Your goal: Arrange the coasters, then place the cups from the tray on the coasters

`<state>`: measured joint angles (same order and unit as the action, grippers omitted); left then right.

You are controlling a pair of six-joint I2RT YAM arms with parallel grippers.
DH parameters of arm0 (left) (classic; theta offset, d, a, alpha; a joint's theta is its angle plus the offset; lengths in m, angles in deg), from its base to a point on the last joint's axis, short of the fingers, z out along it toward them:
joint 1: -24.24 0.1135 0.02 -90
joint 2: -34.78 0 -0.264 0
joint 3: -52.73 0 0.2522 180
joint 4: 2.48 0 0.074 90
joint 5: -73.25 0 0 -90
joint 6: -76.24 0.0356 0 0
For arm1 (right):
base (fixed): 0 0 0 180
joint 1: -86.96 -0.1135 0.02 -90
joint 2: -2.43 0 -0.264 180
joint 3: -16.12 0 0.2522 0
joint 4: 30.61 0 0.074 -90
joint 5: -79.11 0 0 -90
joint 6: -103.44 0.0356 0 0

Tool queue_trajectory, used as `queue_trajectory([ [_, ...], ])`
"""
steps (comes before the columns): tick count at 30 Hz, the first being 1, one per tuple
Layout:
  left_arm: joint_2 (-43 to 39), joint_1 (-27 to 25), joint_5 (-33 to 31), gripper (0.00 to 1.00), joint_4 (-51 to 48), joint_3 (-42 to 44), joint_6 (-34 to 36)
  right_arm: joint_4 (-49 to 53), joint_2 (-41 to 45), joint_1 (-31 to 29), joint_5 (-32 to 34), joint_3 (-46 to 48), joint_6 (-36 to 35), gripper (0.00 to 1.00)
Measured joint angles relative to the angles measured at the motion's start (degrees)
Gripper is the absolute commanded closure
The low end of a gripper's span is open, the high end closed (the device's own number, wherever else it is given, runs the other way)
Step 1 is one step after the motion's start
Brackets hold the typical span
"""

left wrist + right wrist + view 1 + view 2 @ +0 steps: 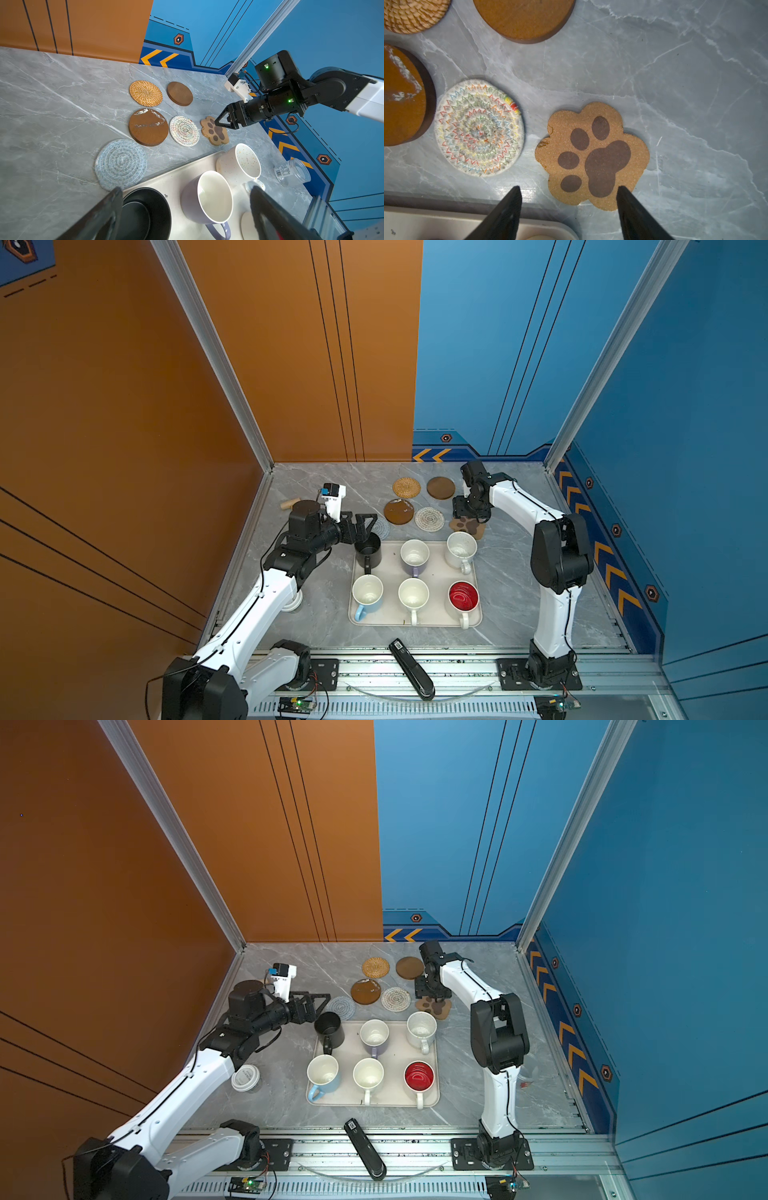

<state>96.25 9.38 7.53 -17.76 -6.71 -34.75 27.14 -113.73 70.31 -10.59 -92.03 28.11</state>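
Six coasters lie behind the tray (434,572): a woven tan one (406,487), a brown disc (441,487), a white-streaked brown disc (398,511), a white crocheted round (429,519), a grey crocheted round (120,164) and a paw-shaped one (591,155). The tray holds the cups: black (368,551), lavender (414,556), speckled cream (460,549), light blue (367,593), white (413,595) and red-inside (463,597). My left gripper (187,195) hovers open above the black and lavender mugs. My right gripper (569,191) hangs open over the paw coaster's near edge, holding nothing.
A white-lidded jar (246,1078) stands by the left arm. A clear jar (292,172) stands upright at the right of the table. A wooden cylinder (289,504) rests at the back left. A black handheld device (411,668) lies across the front rail.
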Motion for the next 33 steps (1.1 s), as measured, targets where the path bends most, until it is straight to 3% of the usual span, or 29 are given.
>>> queue_trajectory([
  [15, 5.77, -4.00, -1.70, 0.06, -1.31, -4.79, -0.35, 1.03, -6.56, 0.02, -1.68, -0.02, -0.28, 0.29],
  [33, 6.80, -5.46, -3.30, 0.06, -1.79, -5.55, -0.50, 1.01, -6.95, 1.07, -3.45, -0.04, -0.46, 0.29],
])
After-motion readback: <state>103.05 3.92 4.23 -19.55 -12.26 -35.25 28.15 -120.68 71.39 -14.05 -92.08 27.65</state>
